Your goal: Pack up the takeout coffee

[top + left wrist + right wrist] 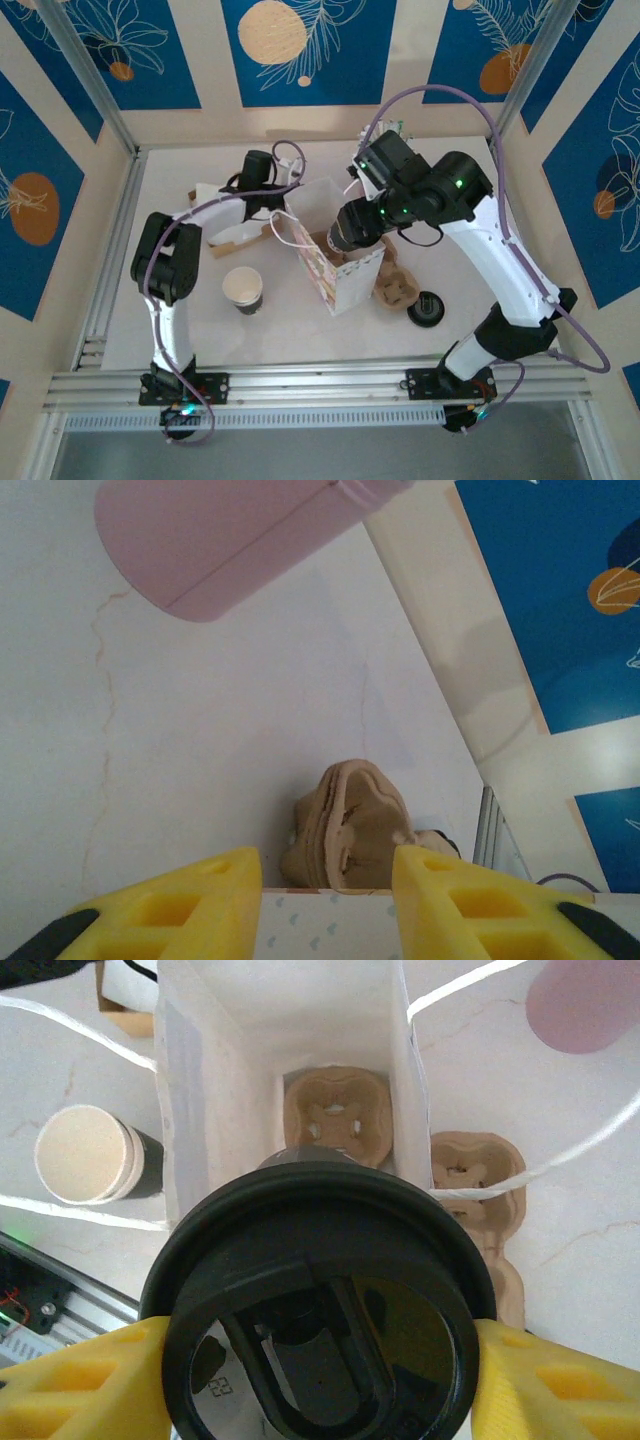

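White table, blue wall panels. Right gripper clamps the takeout coffee over the open bag mid-table. Left gripper is partly closed at the bag rim. Best lowered straight into the carrier socket, clear of the bag walls.

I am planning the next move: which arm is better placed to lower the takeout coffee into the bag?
Right. The right jaws grip the takeout coffee over the open bag, whose cup carrier waits inside. The left jaws are partly closed at the bag's rim.
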`<state>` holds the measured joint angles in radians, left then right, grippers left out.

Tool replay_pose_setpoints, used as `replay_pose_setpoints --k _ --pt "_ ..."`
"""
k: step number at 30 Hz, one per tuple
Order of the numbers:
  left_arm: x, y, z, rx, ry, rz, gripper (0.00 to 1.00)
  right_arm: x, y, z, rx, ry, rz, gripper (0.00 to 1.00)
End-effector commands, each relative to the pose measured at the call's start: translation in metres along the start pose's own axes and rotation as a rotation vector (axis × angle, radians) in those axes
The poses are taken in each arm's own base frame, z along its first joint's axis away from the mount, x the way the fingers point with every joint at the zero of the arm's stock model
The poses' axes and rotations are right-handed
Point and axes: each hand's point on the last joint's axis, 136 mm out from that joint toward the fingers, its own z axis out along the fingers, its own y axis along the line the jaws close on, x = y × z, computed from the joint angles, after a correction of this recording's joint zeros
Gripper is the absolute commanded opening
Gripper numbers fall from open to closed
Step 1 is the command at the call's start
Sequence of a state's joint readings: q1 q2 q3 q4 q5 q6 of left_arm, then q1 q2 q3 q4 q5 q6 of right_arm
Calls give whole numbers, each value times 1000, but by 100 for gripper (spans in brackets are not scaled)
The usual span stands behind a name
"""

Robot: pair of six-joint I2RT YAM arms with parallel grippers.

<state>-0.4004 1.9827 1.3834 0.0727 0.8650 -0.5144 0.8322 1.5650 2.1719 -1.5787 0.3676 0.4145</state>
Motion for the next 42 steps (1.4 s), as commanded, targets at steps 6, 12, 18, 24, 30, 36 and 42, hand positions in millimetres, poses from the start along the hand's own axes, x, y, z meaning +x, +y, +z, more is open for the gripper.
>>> replay_pose_setpoints --k 6,12,18,24,30,36,42 --pt "7 -33 -4 66 8 75 39 17 4 4 76 93 -31 66" --pt "14 -38 -4 69 16 80 39 26 12 9 110 146 -66 66" --pt "21 -43 -1 80 30 86 39 37 11 11 109 182 -55 65" --pt "26 -48 6 98 45 90 39 51 6 16 124 232 -46 65" --pt "28 -49 8 100 51 92 39 61 3 24 131 281 -43 64" --pt "28 -47 9 96 49 89 40 72 -3 32 153 334 -40 64" --pt "28 -46 11 96 48 87 41 80 -5 41 171 385 -44 62"
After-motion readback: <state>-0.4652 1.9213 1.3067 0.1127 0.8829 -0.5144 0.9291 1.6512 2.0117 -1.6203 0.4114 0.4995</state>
